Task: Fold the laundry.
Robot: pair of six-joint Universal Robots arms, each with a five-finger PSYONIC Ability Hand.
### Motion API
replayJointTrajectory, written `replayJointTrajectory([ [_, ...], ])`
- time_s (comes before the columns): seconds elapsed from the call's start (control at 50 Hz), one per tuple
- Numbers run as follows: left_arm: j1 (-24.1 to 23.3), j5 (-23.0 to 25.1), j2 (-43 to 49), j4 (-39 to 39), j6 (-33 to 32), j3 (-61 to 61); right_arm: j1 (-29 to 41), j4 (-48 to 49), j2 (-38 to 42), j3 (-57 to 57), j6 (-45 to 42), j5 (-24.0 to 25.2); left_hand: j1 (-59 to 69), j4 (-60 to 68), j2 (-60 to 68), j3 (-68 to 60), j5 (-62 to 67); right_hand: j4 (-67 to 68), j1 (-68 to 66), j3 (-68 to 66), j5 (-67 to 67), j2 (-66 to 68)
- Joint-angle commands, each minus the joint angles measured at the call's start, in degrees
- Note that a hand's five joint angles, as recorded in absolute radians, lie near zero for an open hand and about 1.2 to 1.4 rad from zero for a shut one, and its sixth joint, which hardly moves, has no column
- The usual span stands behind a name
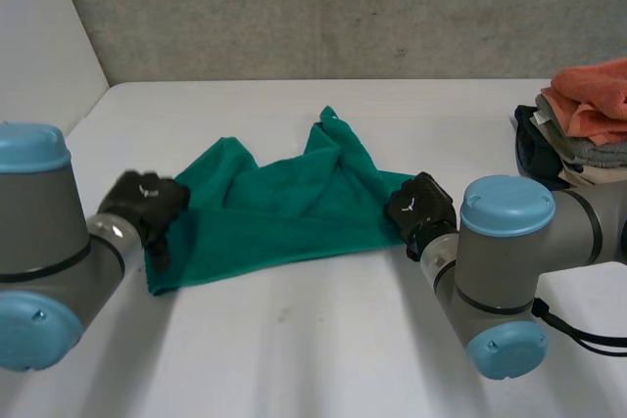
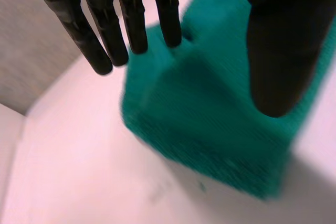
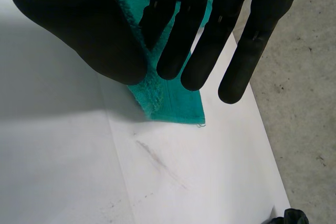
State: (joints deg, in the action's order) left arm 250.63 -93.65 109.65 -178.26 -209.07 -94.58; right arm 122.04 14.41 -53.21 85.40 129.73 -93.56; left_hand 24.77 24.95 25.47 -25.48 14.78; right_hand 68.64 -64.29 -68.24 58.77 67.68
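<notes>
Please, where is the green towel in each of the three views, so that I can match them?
Head view: the green towel lies crumpled mid-table, between the left hand and the right hand.
Left wrist view: the green towel is under the left hand's palm.
Right wrist view: the green towel is pinched by the right hand, its corner past the fingertips.
Shared landmark: the white table beneath it.

Fuzzy green terry cloth (image 1: 284, 212), smooth matt table (image 1: 323, 340)

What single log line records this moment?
left hand at green towel left edge | right hand pinching its right corner | fold not done | clothes pile aside
</notes>
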Motion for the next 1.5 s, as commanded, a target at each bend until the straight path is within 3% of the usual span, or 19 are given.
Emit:
replayJointTrajectory([
  [0.02, 1.9, 0.3, 5.7, 0.5, -0.6, 0.7, 0.5, 0.0, -0.1, 0.6, 0.1, 0.0, -5.6, -5.8, -6.3, 6.3, -5.7, 11.4, -15.7, -11.8, 11.2, 12.3],
  [0.22, 3.3, 2.2, 9.9, -0.9, -3.0, 2.7, 0.4, -0.2, -0.8, 1.7, 0.2, 0.2, -2.5, -2.6, -3.2, 3.2, -2.5, 11.4, -15.7, -11.8, 11.2, 12.3],
  [0.4, 3.6, 2.7, 12.2, -4.5, -3.8, 3.9, 0.7, 0.1, -1.4, 2.6, 0.2, 0.1, 15.2, 15.0, 14.5, -14.5, 15.2, 11.4, -15.7, -11.8, 11.2, 12.3],
  [0.48, 4.3, 2.2, 13.0, -5.5, -5.9, 4.6, 0.6, 0.2, -1.9, 3.0, 0.2, 0.1, 34.7, 34.5, 34.0, -34.0, 34.6, 11.4, -15.7, -11.8, 11.2, 12.3],
  [0.5, 4.7, 1.8, 12.7, -6.0, -6.3, 4.8, 0.6, 0.2, -2.1, 3.3, 0.3, 0.1, 49.6, 49.4, 48.9, -48.8, 49.5, 11.4, -15.7, -11.8, 11.2, 12.3],
  [0.52, 4.9, 1.6, 12.4, -6.3, -6.3, 4.8, 0.6, 0.2, -2.3, 3.4, 0.3, 0.1, 55.2, 55.0, 54.5, -54.5, 55.2, 11.4, -15.7, -11.8, 11.2, 12.3],
  [0.64, 5.0, 1.5, 8.7, -8.5, -4.9, 4.7, 0.7, -1.0, -3.2, 3.4, 0.9, 0.3, 55.2, 55.0, 54.5, -54.5, 55.2, 11.4, -15.7, -11.8, 11.2, 12.3],
  [0.68, 4.5, 1.5, 7.2, -8.7, -3.8, 4.8, 1.4, -4.3, -3.9, 2.9, 2.5, 0.9, 55.2, 55.0, 54.5, -54.5, 55.2, -2.5, -1.8, 2.1, -2.7, -1.6],
  [0.7, 4.3, 1.3, 6.5, -8.7, -3.1, 4.9, 1.4, -8.1, -4.5, 2.3, 4.2, 1.8, 55.2, 55.0, 54.5, -54.5, 55.2, -21.1, 16.8, 20.7, -21.2, -20.1],
  [0.72, 4.3, 1.3, 6.3, -8.6, -2.7, 4.9, 1.2, -10.3, -5.0, 1.6, 5.5, 2.3, 55.2, 55.0, 54.5, -54.5, 55.2, -28.3, 23.9, 27.9, -28.4, -27.3],
  [0.86, 5.7, 1.5, 3.8, -7.6, -0.4, 4.9, -6.2, -29.4, -7.8, -7.9, 24.6, 6.6, 55.2, 55.0, 54.5, -54.5, 55.2, -44.0, 39.6, 43.6, -44.1, -43.0],
  [0.94, 6.4, 1.9, 2.3, -6.3, -0.2, 4.8, -10.2, -38.6, -7.2, -14.4, 28.6, 10.4, 55.2, 55.0, 54.5, -54.5, 55.2, -44.0, 39.7, 43.6, -44.1, -43.0],
  [1.06, 7.0, 3.1, 0.0, -4.6, 0.5, 4.7, -14.9, -45.3, -4.3, -20.8, 22.1, 15.5, 55.2, 55.0, 54.5, -54.5, 55.2, -42.0, 37.6, 41.6, -42.1, -41.0],
  [1.2, 7.2, 4.6, -4.3, -2.2, 2.6, 5.0, -17.6, -40.5, 1.7, -25.2, 14.9, 19.7, 55.2, 55.0, 54.5, -54.5, 55.2, -35.9, 31.6, 35.5, -36.1, -35.0],
  [1.32, 7.0, 5.3, -7.8, -0.3, 3.8, 6.0, -17.7, -32.7, 6.9, -26.9, 10.3, 29.9, 55.2, 55.0, 54.5, -54.5, 55.2, -31.7, 27.4, 31.3, -31.9, -30.8],
  [1.38, 7.0, 5.3, -8.9, 0.4, 4.0, 6.7, -17.0, -32.3, 8.4, -28.3, 10.4, 30.6, 55.2, 55.0, 54.5, -54.5, 55.2, -31.7, 27.4, 31.3, -31.9, -30.8],
  [1.5, 7.2, 5.2, -11.2, 2.9, 4.6, 9.5, -14.3, -33.2, 9.8, -29.5, 15.5, 27.4, 55.2, 55.0, 54.5, -54.5, 55.2, -31.9, 27.5, 31.5, -32.0, -30.9],
])
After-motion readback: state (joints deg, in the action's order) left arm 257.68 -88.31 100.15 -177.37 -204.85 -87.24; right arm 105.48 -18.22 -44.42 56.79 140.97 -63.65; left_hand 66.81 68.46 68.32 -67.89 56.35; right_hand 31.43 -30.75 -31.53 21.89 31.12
